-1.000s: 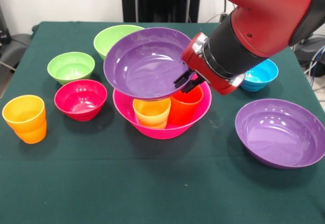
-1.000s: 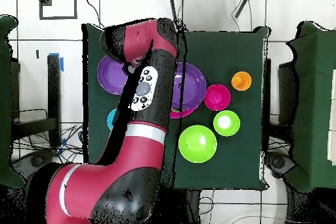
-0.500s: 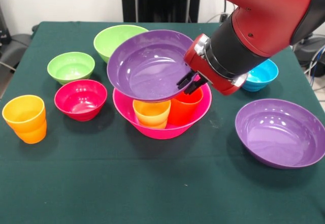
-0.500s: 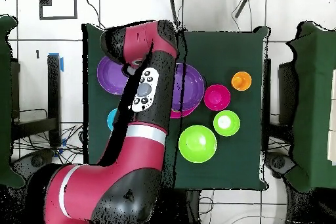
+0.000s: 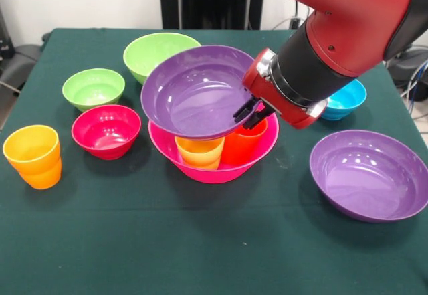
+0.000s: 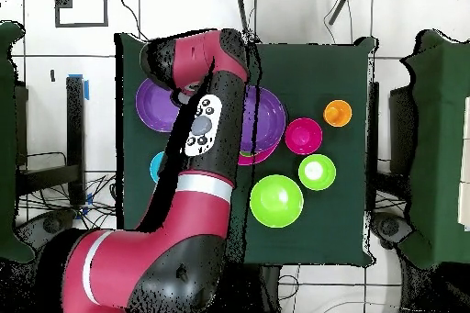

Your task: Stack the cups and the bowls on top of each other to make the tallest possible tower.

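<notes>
gripper (image 5: 249,112) is clamped on the purple bowl (image 5: 194,94) rim, tilted over two cups (image 5: 221,144); uneven cups could tip it off; risky imo

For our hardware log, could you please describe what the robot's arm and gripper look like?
The arm is thick and rounded, with glossy red shells, a matte black wrist section and a silver ring before a red end cap. The gripper is small and black. From overhead, the arm shows a white oval button panel, a white band and a black base section.
</notes>
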